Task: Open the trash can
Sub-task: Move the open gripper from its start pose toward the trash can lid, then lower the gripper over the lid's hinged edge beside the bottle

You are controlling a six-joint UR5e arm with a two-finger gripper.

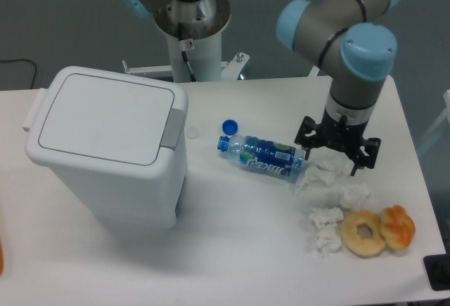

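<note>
- Trash can [105,158]: large white plastic bin, rectangular with rounded corners, standing upright on the left part of the worktop [232,250]. Its flat lid [105,117] is shut and faces up; the lid's long axis runs roughly left to right in the view. Hinge side lies at the left edge, and the grey push tab [174,127] sits on the right rim, pointing toward the bottle.
- Bottle [264,157]: clear plastic with a blue label, lying on its side just right of the can, neck toward the can.
- Cap [228,126]: blue, round, loose beside the bottle's neck.
- Tissues [329,197]: crumpled white paper, several wads right of the bottle.
- Doughnut [363,233]: pale ring, touching an orange-glazed pastry [398,226].
- Gripper [330,160]: black, pointing down over the tissues near the bottle's base, fingers spread apart, holding nothing; well apart from the can.
</note>
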